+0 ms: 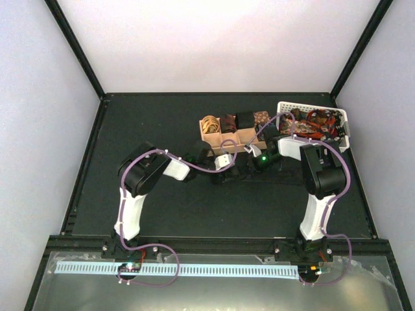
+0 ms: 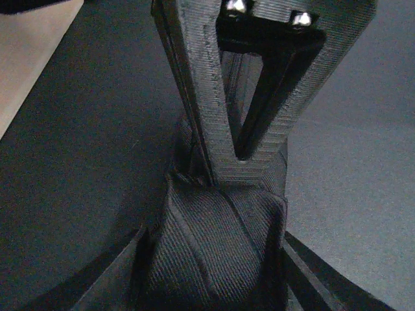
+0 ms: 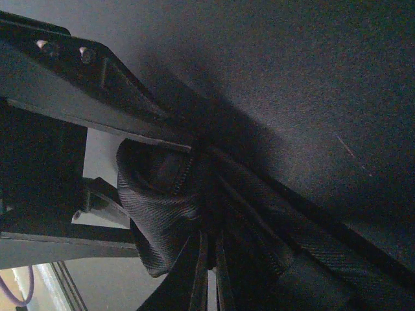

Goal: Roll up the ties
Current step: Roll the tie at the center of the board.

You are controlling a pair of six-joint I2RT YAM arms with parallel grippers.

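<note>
Left pincer [image 2: 214,280] and right pincer [image 3: 181,194] apparently clamp ribbed black tie [image 2: 217,233].

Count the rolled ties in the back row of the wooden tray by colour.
Gold tie: 1
Dark brown tie: 1
Black tie: 1
Spotted brown tie: 1
Total: 4

Black table [image 1: 162,129], wooden compartment tray [image 1: 211,138] just beside white basket [image 1: 311,105], black tie [image 2: 214,253] resting near the middle
</note>
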